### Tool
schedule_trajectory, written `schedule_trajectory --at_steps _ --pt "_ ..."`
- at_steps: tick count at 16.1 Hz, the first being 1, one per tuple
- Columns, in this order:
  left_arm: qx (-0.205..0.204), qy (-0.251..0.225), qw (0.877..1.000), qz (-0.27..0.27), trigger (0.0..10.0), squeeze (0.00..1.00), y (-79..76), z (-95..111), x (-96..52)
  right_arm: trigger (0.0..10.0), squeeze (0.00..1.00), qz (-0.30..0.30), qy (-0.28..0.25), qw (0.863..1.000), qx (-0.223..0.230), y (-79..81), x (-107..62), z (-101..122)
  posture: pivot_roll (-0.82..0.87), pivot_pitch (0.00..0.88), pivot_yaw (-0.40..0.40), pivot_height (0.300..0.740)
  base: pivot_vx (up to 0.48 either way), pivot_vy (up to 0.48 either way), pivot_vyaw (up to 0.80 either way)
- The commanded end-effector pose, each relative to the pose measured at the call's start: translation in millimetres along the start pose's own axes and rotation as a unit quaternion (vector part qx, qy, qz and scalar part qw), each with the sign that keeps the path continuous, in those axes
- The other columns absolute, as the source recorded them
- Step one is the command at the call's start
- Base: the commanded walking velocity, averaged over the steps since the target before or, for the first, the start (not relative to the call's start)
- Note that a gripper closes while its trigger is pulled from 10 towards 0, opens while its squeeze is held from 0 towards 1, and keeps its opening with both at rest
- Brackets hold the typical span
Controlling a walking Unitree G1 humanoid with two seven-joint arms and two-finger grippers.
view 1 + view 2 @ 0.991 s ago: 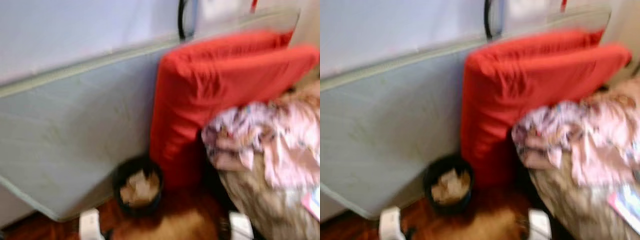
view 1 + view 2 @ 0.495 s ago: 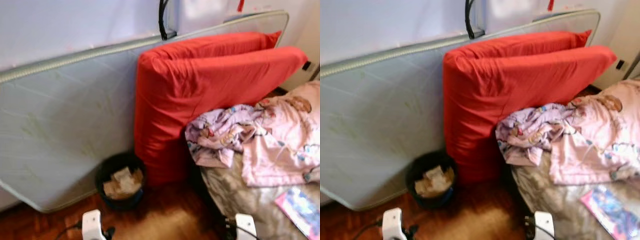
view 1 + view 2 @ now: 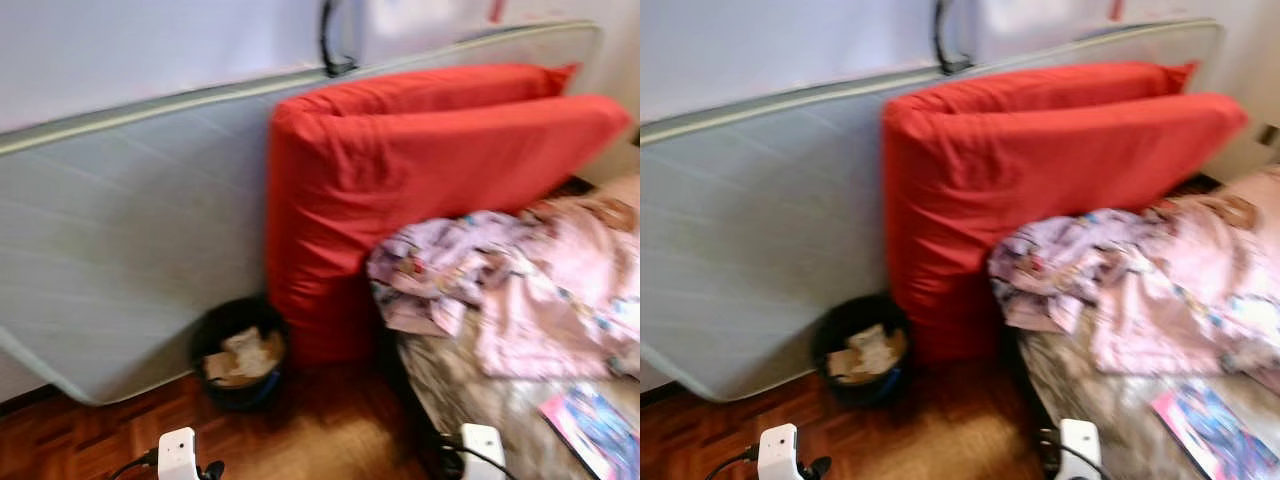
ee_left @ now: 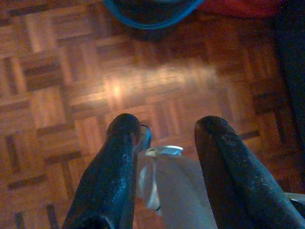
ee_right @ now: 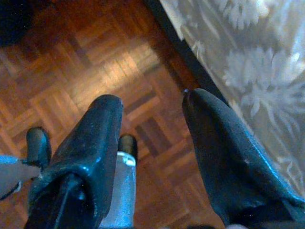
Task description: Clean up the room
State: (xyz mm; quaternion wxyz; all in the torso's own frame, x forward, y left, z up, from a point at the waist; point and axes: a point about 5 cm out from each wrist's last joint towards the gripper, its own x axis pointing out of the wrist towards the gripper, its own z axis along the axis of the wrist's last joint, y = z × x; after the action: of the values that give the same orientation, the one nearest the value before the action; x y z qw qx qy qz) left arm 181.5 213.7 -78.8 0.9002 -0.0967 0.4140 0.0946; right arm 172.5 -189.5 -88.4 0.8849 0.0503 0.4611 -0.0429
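A black waste bin (image 3: 240, 352) holding crumpled paper (image 3: 238, 357) stands on the parquet floor (image 3: 90, 440), touching a red cushion (image 3: 420, 170) that leans on a grey mattress (image 3: 130, 230). Pink bedclothes (image 3: 520, 290) lie heaped on the bed — both the left gripper (image 4: 164, 133) and right gripper (image 5: 152, 112) hang spread apart, empty, above the floor.
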Motion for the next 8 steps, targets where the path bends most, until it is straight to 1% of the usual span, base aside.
schedule_trajectory --at_steps 1,5,6,8 --pt "0.069 0.043 0.996 0.025 10.0 0.00 36.8 -18.0 -11.6 10.0 0.00 -0.008 0.006 1.000 -0.012 -16.3 3.8 33.6 0.04 0.040 0.012 0.740 0.000 0.000 -0.79" --pt "0.081 0.056 0.995 0.023 10.0 0.00 36.6 -22.8 -12.6 10.0 0.00 -0.006 0.004 1.000 -0.012 -17.2 3.4 33.2 0.03 0.052 0.021 0.740 0.000 0.000 -0.79" --pt "0.075 0.054 0.995 0.026 10.0 0.00 37.2 -23.5 -12.9 10.0 0.00 -0.007 0.009 1.000 -0.016 -18.1 3.2 31.5 0.03 0.045 0.018 0.740 0.000 0.000 -0.79" --pt "0.078 0.059 0.995 0.026 10.0 0.00 36.5 -26.0 -13.4 10.0 0.00 -0.008 0.015 1.000 -0.015 -19.8 2.7 29.1 0.02 0.027 0.018 0.740 0.000 0.000 -0.79"
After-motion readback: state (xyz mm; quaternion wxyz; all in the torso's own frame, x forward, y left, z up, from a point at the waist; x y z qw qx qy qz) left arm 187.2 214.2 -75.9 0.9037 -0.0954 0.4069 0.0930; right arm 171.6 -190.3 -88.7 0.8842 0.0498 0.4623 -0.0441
